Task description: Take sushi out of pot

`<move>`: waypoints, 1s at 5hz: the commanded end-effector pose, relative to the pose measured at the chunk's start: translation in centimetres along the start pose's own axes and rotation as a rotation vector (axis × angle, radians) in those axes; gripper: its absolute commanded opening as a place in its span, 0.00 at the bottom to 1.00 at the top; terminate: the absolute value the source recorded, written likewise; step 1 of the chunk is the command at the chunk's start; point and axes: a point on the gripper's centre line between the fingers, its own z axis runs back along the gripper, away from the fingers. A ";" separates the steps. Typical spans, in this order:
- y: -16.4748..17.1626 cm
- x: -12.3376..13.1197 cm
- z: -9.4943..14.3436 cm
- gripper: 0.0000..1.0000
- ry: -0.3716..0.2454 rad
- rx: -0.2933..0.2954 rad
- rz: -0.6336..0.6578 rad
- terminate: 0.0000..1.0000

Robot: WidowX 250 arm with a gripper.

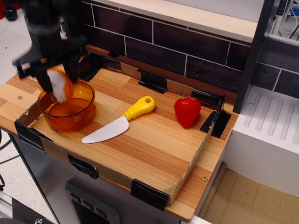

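Note:
The translucent orange pot point(70, 114) stands at the left end of the wooden board. My gripper point(58, 84) is above the pot's back left rim, shut on the sushi point(60, 85), a small white block with an orange side. The sushi hangs between the black fingers, clear of the pot's floor and about level with its rim. The frame is blurred around the gripper. The inside of the pot shows nothing else.
A toy knife point(119, 121) with a yellow handle lies right of the pot. A red strawberry point(187, 111) sits further right. A low cardboard wall with black tape point(149, 193) rims the board. A dark brick wall point(187, 51) stands behind.

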 end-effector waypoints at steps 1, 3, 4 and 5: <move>-3.9 1.0 4.0 0.00 -0.024 -0.040 0.117 0.00; -8.1 -0.8 0.1 0.00 -0.011 -0.092 0.098 0.00; -8.9 -1.3 -1.8 0.00 -0.029 -0.101 0.088 0.00; -9.2 -1.3 -3.6 0.00 -0.046 -0.085 0.088 0.00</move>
